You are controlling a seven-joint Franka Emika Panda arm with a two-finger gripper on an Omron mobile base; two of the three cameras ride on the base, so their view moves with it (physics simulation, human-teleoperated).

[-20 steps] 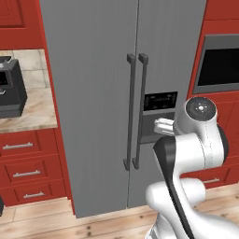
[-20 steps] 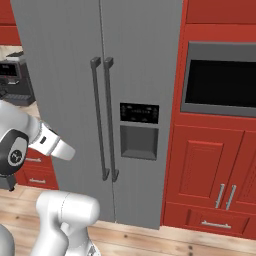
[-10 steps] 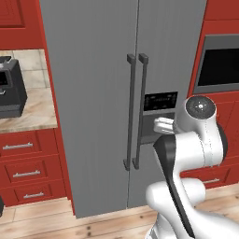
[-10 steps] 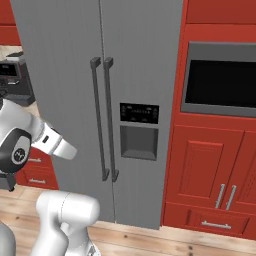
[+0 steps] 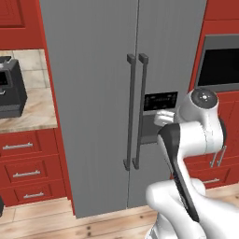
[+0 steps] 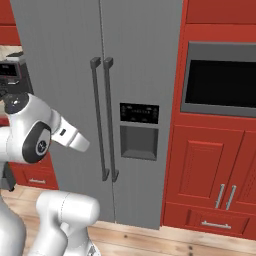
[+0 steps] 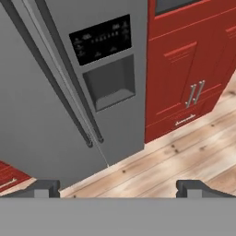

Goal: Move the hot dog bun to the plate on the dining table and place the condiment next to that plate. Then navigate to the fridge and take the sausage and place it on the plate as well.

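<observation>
The grey steel fridge (image 5: 93,93) (image 6: 140,60) (image 7: 41,120) stands straight ahead with both doors shut. Its two long bar handles (image 5: 135,112) (image 6: 102,120) (image 7: 69,92) meet at the centre, and the dispenser panel (image 6: 139,130) (image 7: 108,83) is on the right door. My gripper (image 7: 119,188) is open and holds nothing, its fingertips (image 7: 44,186) spread wide, aimed at the lower fridge front and the floor. My white arm is folded in front of the right door. The sausage, hot dog bun, condiment, plate and dining table are out of view.
A black built-in oven (image 5: 219,63) (image 6: 220,80) sits in red cabinets (image 7: 184,69) right of the fridge. Left of it, a marble worktop (image 5: 32,112) over red drawers (image 5: 28,172) carries a black appliance (image 5: 9,88). Wooden floor (image 7: 175,161) lies below.
The arm's wrist has edged slightly to the right toward the fridge. The doors are still shut and the gripper is still open.
</observation>
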